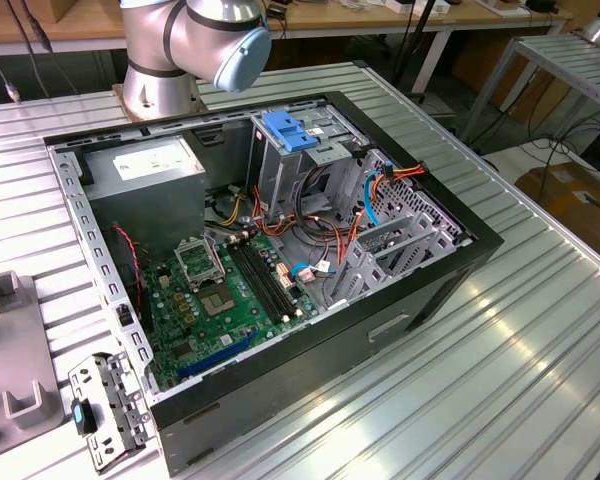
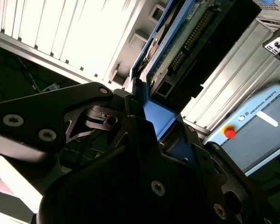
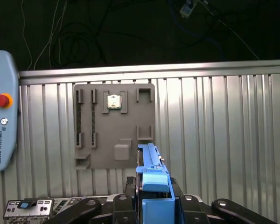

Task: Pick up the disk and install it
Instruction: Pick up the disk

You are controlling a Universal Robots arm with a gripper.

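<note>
Ribbed tabletop (image 1: pixel 500 330) carries open computer case (image 1: pixel 280 400). Disk (image 3: pixel 148 161) held off the tabletop near grey fixture plate (image 3: pixel 114 135), claw (image 3: pixel 154 198) closed tight on its blue frame edges. Judged dense, rigid, shock-sensitive: grip frame, never the bare circuit board (image 2: pixel 177 39).

Open computer case (image 1: pixel 280 405) lies on its side on a ribbed metal table (image 1: pixel 500 340). Robot arm (image 1: pixel 180 40) base stands just behind it, blue-capped joint above the case rim. Inside: grey power supply box (image 1: pixel 145 170) toward the exterior view's left, metal drive cage (image 1: pixel 280 175) with blue handle (image 1: pixel 287 132) beside it, green motherboard (image 1: pixel 210 300) below. Orange cables (image 1: pixel 405 172) and a blue cable (image 1: pixel 370 200) run near the cage. Grey tray (image 1: pixel 10 370) and a small metal bracket (image 1: pixel 105 410) sit at the case's left.
</note>
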